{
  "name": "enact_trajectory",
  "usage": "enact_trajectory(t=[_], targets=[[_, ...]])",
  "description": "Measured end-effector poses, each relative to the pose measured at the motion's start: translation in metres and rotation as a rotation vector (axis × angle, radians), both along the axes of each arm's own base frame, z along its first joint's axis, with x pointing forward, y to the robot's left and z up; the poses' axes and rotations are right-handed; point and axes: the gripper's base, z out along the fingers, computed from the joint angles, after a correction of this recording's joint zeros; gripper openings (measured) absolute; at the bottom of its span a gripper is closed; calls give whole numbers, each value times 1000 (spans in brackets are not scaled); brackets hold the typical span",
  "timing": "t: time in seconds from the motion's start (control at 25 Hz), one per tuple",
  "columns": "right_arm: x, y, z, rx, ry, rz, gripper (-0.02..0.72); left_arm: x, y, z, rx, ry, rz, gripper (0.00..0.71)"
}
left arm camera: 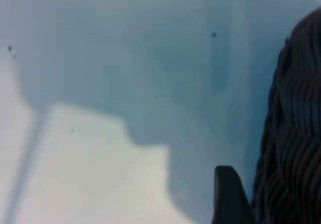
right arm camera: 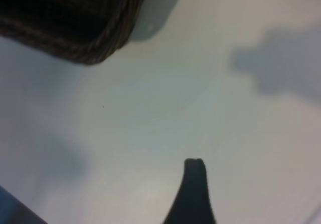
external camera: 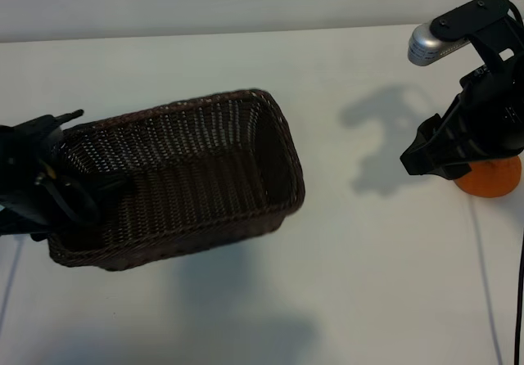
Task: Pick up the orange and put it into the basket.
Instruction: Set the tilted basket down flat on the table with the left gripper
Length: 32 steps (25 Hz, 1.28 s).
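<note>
The orange [external camera: 490, 178] sits on the white table [external camera: 377, 242] directly beneath the right gripper [external camera: 426, 162], its top hidden by the black housing, so only the lower part of the fruit shows below and slightly behind the fingers. The right gripper's fingers stand apart and hold nothing — in its wrist view one dark fingertip [right arm camera: 194, 171] shows over bare table, with no fruit between the fingers.

Well away from that gripper, across open table, is the basket [external camera: 196, 177]. It is tilted, the end nearest the left gripper [external camera: 61, 189] lifted, and it throws a broad shadow on the table beneath it. The left gripper is at that end, one finger inside the basket and the rest of the hand outside, clamped onto the woven wall and braided rim. In the left wrist view the dark weave [left arm camera: 296, 133] fills one side of the picture, right beside a black fingertip [left arm camera: 228, 194], with shadowed table beyond.

Nothing lies inside the basket apart from the gripper's finger — the woven floor and sloping sides are bare. The orange is outside it, near the right gripper only.
</note>
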Motion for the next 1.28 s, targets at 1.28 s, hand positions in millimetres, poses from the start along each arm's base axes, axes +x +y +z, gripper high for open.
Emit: enact_trajectory(t=[1.28], targets=[[-1,0,0,-1,7,2,591,3,15,65,-394,-368,-35,405]])
